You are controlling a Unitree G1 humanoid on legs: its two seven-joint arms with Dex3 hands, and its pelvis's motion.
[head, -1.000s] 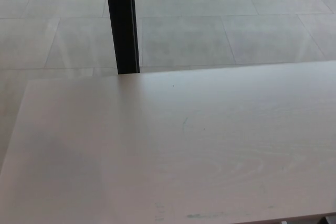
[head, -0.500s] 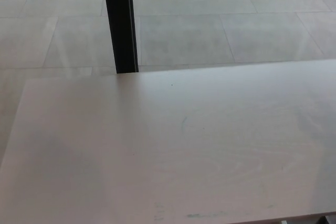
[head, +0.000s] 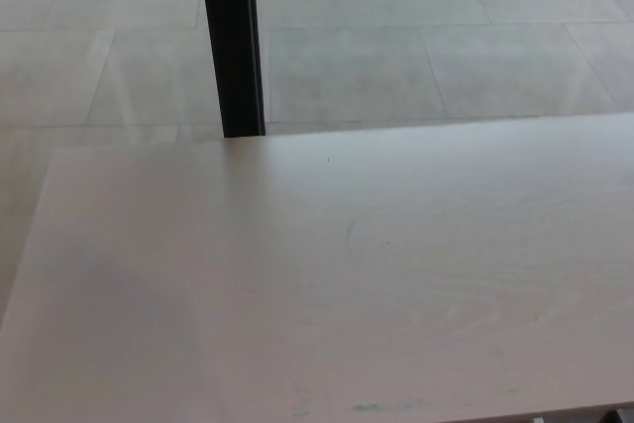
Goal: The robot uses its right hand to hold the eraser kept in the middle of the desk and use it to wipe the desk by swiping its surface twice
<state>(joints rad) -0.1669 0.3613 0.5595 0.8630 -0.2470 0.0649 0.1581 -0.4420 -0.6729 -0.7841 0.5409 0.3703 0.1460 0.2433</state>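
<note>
Looking down at the desk (head: pixel 327 284), the head view shows a pale wood-grain top filling the lower two thirds of the frame, its far edge running from the left middle up toward the right middle; beyond it lies a grey tiled floor (head: pixel 416 56), and a dark upright post (head: pixel 231 42) stands at the upper left of centre, meeting the desk's far edge.

No eraser shows anywhere on the visible top, though the task places it mid-desk; it may lie outside the frame, below or to the right, and that cannot be settled from this view. Neither robot hand is in the picture, so whether the right hand is wide, narrow or holding the eraser cannot be told; the same goes for the left.

A faint curved mark (head: pixel 348 235) sits near the centre of the frame; greenish smudges (head: pixel 391 406) lie along the lower edge, just right of centre; a small dark speck (head: pixel 329 158) sits near the far edge.

As a judgement, the step in hand is unclear: the right hand is on the move out of sight, raised well above the desk, and is not wiping now. The next move calls for bringing the eraser and the right hand into view; then closing on the eraser and pressing it flat for a swipe.
</note>
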